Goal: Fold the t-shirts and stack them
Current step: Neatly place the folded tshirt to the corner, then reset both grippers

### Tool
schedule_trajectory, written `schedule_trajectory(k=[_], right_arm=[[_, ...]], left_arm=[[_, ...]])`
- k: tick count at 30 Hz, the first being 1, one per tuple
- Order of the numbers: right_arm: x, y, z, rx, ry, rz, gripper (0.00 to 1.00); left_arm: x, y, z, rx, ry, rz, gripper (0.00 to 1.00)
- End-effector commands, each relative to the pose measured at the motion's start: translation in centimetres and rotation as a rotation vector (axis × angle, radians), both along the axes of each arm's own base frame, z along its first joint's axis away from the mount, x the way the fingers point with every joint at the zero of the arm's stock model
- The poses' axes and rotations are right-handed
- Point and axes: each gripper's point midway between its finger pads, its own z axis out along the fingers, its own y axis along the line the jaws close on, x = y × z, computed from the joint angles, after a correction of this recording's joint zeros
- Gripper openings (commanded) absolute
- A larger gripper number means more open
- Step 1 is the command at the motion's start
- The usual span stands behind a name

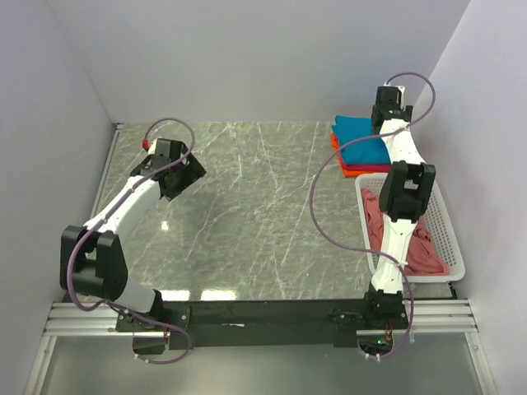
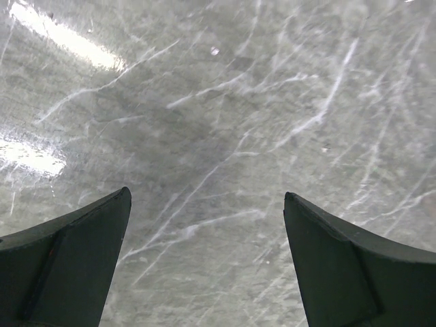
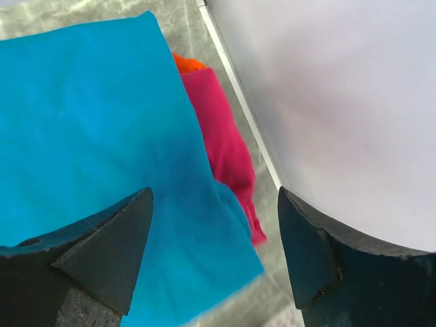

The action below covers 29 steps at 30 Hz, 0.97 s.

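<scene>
Stacking stage: right tool (image 3: 214, 195), apart and empty, hangs over the topmost stacked teal-blue shirt (image 3: 88, 157); left tool (image 2: 206, 196) likewise apart; next move likely needs the salmon-pink shirt (image 1: 424, 251) lifted from the basket (image 1: 449, 239).

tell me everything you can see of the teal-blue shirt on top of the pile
The teal-blue t-shirt, of soft cotton-looking cloth, is folded into a flat, smooth rectangle, with no sleeves or collar showing. It tops the stack at the far right of the grey marble-patterned table, close to the white wall. Under it lie a magenta-pink shirt and an orange shirt, their edges peeking out. The right gripper hangs over its edge, jaws open, clamping nothing.
</scene>
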Motion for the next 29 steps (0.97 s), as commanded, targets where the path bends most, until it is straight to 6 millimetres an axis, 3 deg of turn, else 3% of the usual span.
schedule_trajectory(k=[1, 2, 3, 5, 6, 7, 8, 9, 10, 11, 12, 13, 14, 15, 16, 17, 18, 19, 20, 21, 22, 25, 29], right_arm=[[-1.2, 1.7, 9.8, -0.004, -0.213, -0.043, 0.8], [-1.8, 2.2, 10.4, 0.003, -0.219, -0.044, 0.81], [-2.5, 3.3, 12.3, 0.014, -0.244, -0.033, 0.81], [-4.7, 4.5, 12.8, 0.063, -0.251, -0.088, 0.81], [-6.3, 5.2, 15.0, 0.088, -0.301, -0.105, 0.81], [-7.4, 5.7, 15.4, 0.161, -0.345, -0.144, 0.81], [-8.7, 7.6, 13.1, 0.206, -0.305, -0.124, 0.82], [-10.8, 9.2, 15.6, 0.28, -0.393, -0.117, 0.82], [-12.2, 10.7, 12.4, 0.332, -0.352, -0.089, 0.82], [-13.4, 11.7, 12.3, 0.365, -0.375, -0.061, 0.82], [-15.5, 12.9, 14.6, 0.409, -0.457, -0.026, 0.83], [-16.3, 14.9, 14.8, 0.447, -0.488, 0.035, 0.85], [-18.2, 16.5, 11.3, 0.486, -0.423, 0.075, 0.87], [-20.0, 17.5, 12.7, 0.541, -0.482, 0.12, 0.87], [-20.6, 18.7, 12.6, 0.586, -0.507, 0.165, 0.88], [-22.2, 19.7, 9.3, 0.627, -0.452, 0.193, 0.88], [-23.9, 21.7, 10.3, 0.73, -0.484, 0.286, 0.88], [-24.4, 22.3, 10.3, 0.77, -0.52, 0.32, 0.89], [-25.8, 22.8, 7.3, 0.803, -0.477, 0.326, 0.89], [-27.1, 23.6, 8.2, 0.843, -0.514, 0.391, 0.9], [-27.9, 23.7, 6.6, 0.849, -0.497, 0.4, 0.9], [-29.5, 23.2, 6.5, 0.835, -0.515, 0.406, 0.91], [-30.1, 23.4, 7.6, 0.851, -0.562, 0.442, 0.92]], left_arm=[[0.7, 0.1, 5.4, -0.013, -0.136, 0.027, 0.99], [0.8, 0.1, 6.2, -0.017, -0.151, 0.029, 0.99], [0.4, 0.2, 7.1, -0.019, -0.17, 0.032, 0.99], [0.0, 0.4, 8.0, -0.023, -0.196, 0.047, 0.99], [-0.3, 0.9, 9.0, -0.02, -0.228, 0.075, 0.99], [-0.5, 1.1, 9.5, -0.038, -0.246, 0.104, 0.99], [-0.8, 1.1, 9.4, -0.043, -0.252, 0.108, 0.99], [-1.0, 1.0, 10.6, -0.061, -0.297, 0.103, 1.0], [-1.3, 0.9, 10.6, -0.064, -0.303, 0.099, 0.99], [-1.6, 0.8, 10.8, -0.062, -0.31, 0.1, 1.0], [-1.9, 0.8, 11.4, -0.06, -0.325, 0.106, 0.99], [-2.2, 1.3, 11.2, -0.04, -0.324, 0.13, 0.99], [-2.5, 1.1, 11.1, -0.034, -0.321, 0.131, 1.0], [-2.7, 1.0, 11.2, -0.032, -0.325, 0.134, 0.99], [-2.9, 1.0, 11.0, -0.029, -0.325, 0.135, 0.99], [-3.2, 0.6, 10.2, -0.024, -0.316, 0.127, 0.99], [-3.4, 0.5, 10.0, -0.022, -0.32, 0.124, 0.99], [-3.8, 0.3, 9.0, -0.007, -0.305, 0.105, 0.99], [-4.0, 0.2, 8.7, 0.012, -0.306, 0.105, 1.0], [-4.2, 0.2, 8.6, 0.02, -0.309, 0.112, 1.0], [-4.5, 0.4, 7.9, 0.033, -0.302, 0.121, 0.99], [-5.1, 1.2, 8.1, 0.06, -0.323, 0.165, 0.99], [-5.5, 1.6, 8.5, 0.103, -0.345, 0.173, 0.99]])
